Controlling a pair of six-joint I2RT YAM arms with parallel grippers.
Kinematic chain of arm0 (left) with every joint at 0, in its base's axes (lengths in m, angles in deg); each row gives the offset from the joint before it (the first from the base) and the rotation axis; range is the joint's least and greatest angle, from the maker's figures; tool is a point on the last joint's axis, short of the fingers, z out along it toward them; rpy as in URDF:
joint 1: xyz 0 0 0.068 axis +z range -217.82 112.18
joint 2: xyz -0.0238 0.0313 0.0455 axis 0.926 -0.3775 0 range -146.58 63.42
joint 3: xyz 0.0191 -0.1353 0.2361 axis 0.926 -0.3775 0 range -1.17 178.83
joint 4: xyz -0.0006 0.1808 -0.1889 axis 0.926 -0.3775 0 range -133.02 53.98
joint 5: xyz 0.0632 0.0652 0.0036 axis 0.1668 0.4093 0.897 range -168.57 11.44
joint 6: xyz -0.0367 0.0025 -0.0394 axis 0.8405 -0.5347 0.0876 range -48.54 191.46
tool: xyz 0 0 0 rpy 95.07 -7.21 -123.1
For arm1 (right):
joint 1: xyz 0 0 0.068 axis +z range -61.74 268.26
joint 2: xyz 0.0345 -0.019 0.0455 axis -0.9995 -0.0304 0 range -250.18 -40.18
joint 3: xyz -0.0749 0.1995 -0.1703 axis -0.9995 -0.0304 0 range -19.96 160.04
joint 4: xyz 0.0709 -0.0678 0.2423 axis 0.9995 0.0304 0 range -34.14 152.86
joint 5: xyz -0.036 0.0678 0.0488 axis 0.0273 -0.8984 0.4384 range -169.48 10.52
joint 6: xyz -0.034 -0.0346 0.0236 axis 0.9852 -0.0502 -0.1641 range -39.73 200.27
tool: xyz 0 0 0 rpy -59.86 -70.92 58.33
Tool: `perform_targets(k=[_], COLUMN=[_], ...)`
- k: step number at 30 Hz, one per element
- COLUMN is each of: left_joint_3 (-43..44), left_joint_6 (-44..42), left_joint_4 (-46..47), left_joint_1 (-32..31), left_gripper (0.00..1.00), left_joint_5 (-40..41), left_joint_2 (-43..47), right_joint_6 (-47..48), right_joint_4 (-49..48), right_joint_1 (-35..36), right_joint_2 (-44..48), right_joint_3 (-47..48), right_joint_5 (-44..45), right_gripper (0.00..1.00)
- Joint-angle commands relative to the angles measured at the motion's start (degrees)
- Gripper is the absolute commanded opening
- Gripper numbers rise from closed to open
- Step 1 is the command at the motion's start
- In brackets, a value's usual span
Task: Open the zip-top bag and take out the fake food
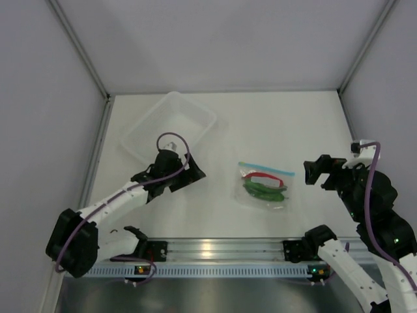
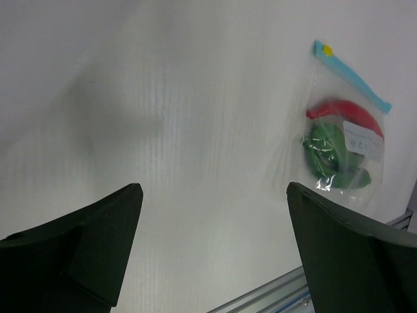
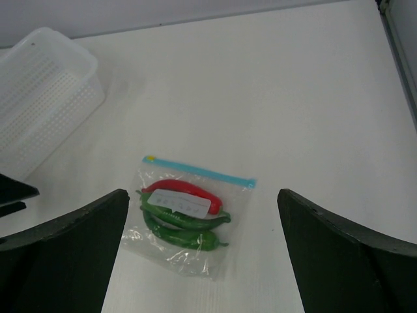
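Squarely between the left gripper [image 1: 186, 176] and right gripper [image 1: 315, 172] lies the zip-top bag [image 1: 264, 186] — both spread wide, empty.

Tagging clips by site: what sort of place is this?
Probably a lab test cell: plain white panel walls box in a white table, an aluminium rail runs along its near edge, and the props are a bag of fake peppers and a plastic tub.

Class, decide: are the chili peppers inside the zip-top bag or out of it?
Inside: the red pepper and two green peppers lie within the clear zip-top bag, below its blue strip.
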State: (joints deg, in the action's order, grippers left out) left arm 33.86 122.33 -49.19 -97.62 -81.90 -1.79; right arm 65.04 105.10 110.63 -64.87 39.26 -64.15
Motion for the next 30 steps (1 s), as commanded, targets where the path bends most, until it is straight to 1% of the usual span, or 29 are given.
perform_targets(k=[1,3,8,10,11,13,18,19,22,23,26,27,28,30], left_joint_3=[1.35,1.97,6.01,7.51,7.86,9.27,10.41,10.41,10.85,11.03,11.73,11.91,12.08,12.61], left_joint_6=[6.24,7.48,9.42,9.77,10.03,10.47,11.79,12.05,12.24,12.23,10.92,10.22,8.73,6.62], left_joint_4=[12.55,16.66,20.81,23.70,26.50,27.75,31.62,32.41,33.56,33.73,33.91,33.91,33.91,33.82], left_joint_1=[-7.35,-9.39,-16.41,-18.09,-19.40,-21.25,-23.46,-23.55,-23.64,-23.64,-23.72,-23.72,-23.64,-23.64], left_gripper=[0.99,0.99,0.99,0.99,0.99,0.99,0.99,0.97,0.88,0.79,0.57,0.45,0.38,0.29], left_joint_5=[2.36,2.54,2.72,0.71,-1.57,-2.11,-3.87,-4.31,-5.01,-5.19,-5.81,-5.98,-6.24,-7.30], left_joint_2=[-5.53,-9.56,-17.75,-21.79,-22.93,-26.10,-31.45,-32.17,-34.10,-34.45,-35.25,-35.25,-35.07,-34.46], right_joint_6=[-0.68,-0.77,-0.60,-0.60,-0.51,-0.25,0.46,0.54,0.46,0.46,0.28,0.19,0.11,0.02], right_joint_4=[-3.88,-3.97,-3.88,-3.97,-4.06,-3.88,-3.88,-3.97,-4.06,-4.32,-4.41,-4.67,-4.67,-4.67], right_joint_1=[0.48,0.48,0.57,0.48,0.48,0.48,0.48,0.48,0.57,0.48,0.48,0.57,0.48,0.48], right_joint_2=[-0.27,0.08,0.25,0.25,0.34,0.34,1.22,1.39,1.75,1.92,1.84,1.84,1.84,1.75], right_joint_3=[-0.25,-0.33,-0.34,-0.33,-0.33,-0.33,-0.33,-0.42,-0.60,-0.69,-1.12,-1.39,-1.48,-1.57], right_joint_5=[-1.27,-1.18,-1.27,-1.18,-1.36,-1.36,-2.24,-2.32,-3.03,-3.11,-3.55,-3.56,-3.82,-4.08], right_gripper=[0.99,0.99,0.99,0.99,0.99,1.00,0.99,0.99,1.00,0.99,1.00,0.99,0.99,0.99])
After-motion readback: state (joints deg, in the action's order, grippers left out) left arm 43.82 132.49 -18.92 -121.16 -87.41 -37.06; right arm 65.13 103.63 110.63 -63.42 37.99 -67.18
